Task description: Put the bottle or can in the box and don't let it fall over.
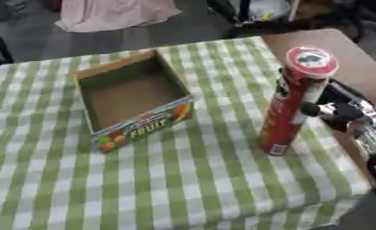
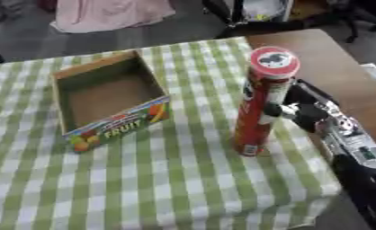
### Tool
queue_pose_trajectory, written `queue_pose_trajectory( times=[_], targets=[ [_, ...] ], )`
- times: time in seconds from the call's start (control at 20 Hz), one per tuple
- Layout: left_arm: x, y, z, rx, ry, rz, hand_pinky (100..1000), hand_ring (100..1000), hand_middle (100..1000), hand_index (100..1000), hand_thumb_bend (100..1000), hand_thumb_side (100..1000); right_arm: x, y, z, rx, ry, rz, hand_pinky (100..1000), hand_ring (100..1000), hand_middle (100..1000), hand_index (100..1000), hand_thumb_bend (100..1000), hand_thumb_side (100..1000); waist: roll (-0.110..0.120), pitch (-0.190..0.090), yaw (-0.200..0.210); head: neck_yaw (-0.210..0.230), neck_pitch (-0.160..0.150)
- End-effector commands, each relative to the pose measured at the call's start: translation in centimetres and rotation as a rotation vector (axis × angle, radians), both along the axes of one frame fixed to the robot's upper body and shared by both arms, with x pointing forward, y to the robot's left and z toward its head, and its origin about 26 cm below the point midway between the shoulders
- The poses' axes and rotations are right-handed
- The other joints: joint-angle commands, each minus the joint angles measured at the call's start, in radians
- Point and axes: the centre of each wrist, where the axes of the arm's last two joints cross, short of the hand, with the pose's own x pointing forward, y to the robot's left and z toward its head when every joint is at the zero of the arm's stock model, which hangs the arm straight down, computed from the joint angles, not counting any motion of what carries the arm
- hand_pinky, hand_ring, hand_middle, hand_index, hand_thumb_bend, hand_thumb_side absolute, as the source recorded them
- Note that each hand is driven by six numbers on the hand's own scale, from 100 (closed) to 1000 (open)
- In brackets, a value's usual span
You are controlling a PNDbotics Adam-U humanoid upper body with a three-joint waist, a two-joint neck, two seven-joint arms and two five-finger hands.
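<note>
The red can [image 2: 258, 105] stands upright on the checked tablecloth [image 2: 167, 179], right of the open box [image 2: 105, 99]. The right hand [image 2: 297, 110] touches the can's right side; whether its fingers clasp the can cannot be told.

The can [image 2: 258, 105] is a tall red tube with a red lid bearing a dark mark and a white rim. It stands upright on the counter [image 1: 183, 179], right against my fingers [image 2: 274, 109], which touch its side at about mid-height from the right. A pale label patch shows near its base. The box [image 2: 105, 101] is an open cardboard tray, empty inside, its near wall printed with fruit pictures and the word "FRUIT". It sits flat, well apart from my fingers, off to their left beyond the can.
</note>
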Motion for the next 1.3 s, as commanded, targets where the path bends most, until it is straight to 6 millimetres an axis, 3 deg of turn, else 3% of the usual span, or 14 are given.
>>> queue_pose_trajectory(
  times=[0.05, 0.6, 1.3],
  targets=[
    [0.0, 0.3, 1.0, 0.023, -0.022, -0.004, 758, 787, 737, 806, 709, 625, 0.3, 0.2, 1.3, -0.003, -0.031, 0.016, 735, 964, 1000, 903, 807, 251, -0.001, -0.002, 0.002, -0.001, -0.004],
    [0.0, 0.3, 0.9, 0.021, -0.021, -0.004, 759, 787, 737, 805, 705, 625, 0.4, 0.8, 1.3, 0.013, -0.02, 0.046, 708, 924, 978, 879, 801, 200, -0.002, -0.001, 0.003, -0.003, -0.003],
    [0.0, 0.2, 0.8, 0.018, -0.019, -0.003, 760, 787, 737, 802, 698, 625, 0.7, 1.7, 1.3, 0.029, -0.009, 0.062, 607, 816, 880, 806, 673, 100, -0.003, -0.001, 0.005, -0.004, -0.001]
  ],
)
